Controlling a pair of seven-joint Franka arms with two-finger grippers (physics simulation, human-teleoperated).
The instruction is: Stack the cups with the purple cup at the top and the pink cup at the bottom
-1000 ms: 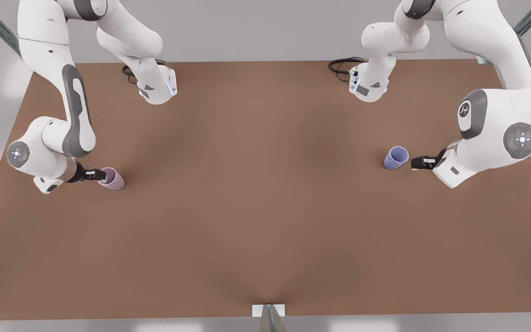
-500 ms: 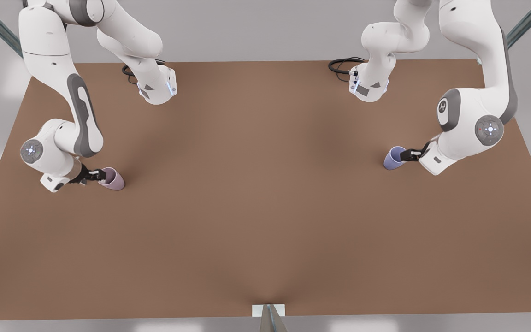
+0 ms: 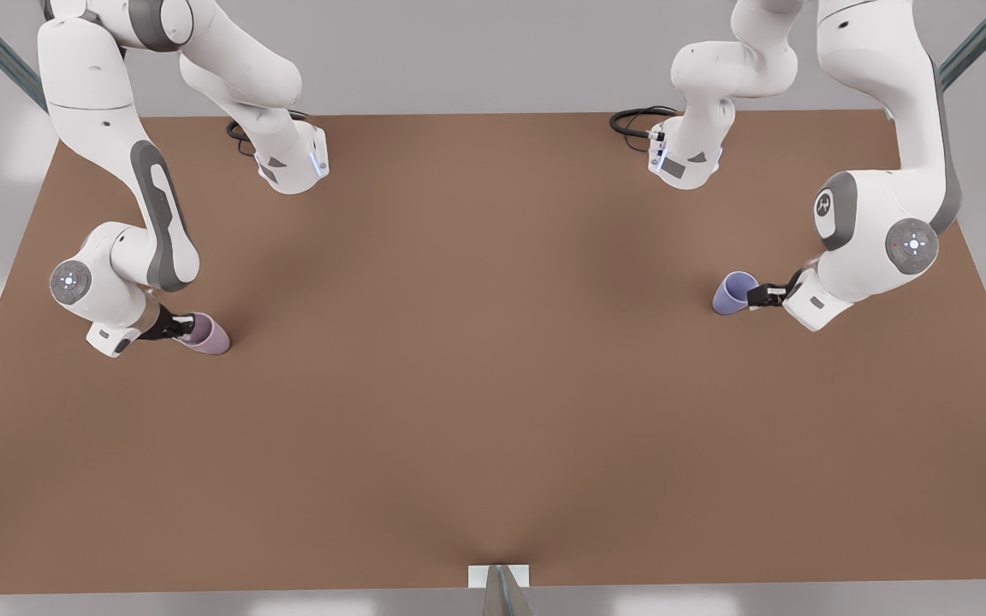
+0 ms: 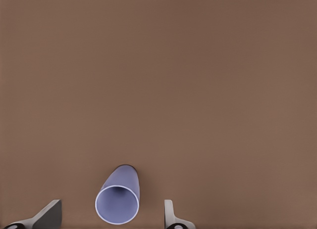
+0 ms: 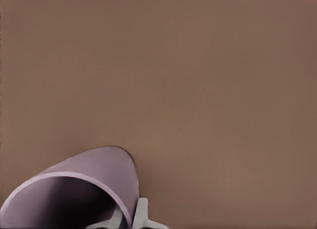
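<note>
The small pale mauve-pink tapered cup (image 3: 207, 334), smooth and handleless with a lighter pinkish inside, sits on the brown table (image 3: 493, 385) toward the front view's left. The small bluish-lavender tapered cup (image 3: 733, 293), of like size and also handleless, sits well apart from it toward the front view's right. Neither cup carries any label or writing that I can read.

The right end effector (image 3: 181, 326) is at the pink cup's rim. In the right wrist view one pale fingertip (image 5: 141, 214) lies just outside the cup's wall (image 5: 94, 179) and another shows inside the mouth, so the fingers stand on either side of the wall; I cannot tell whether they are pressing it.

The left end effector (image 3: 758, 295) is above the lavender cup's rim. In the left wrist view its fingers (image 4: 171, 216) are spread wide, with the cup (image 4: 118, 202) between them and clear of both.
</note>
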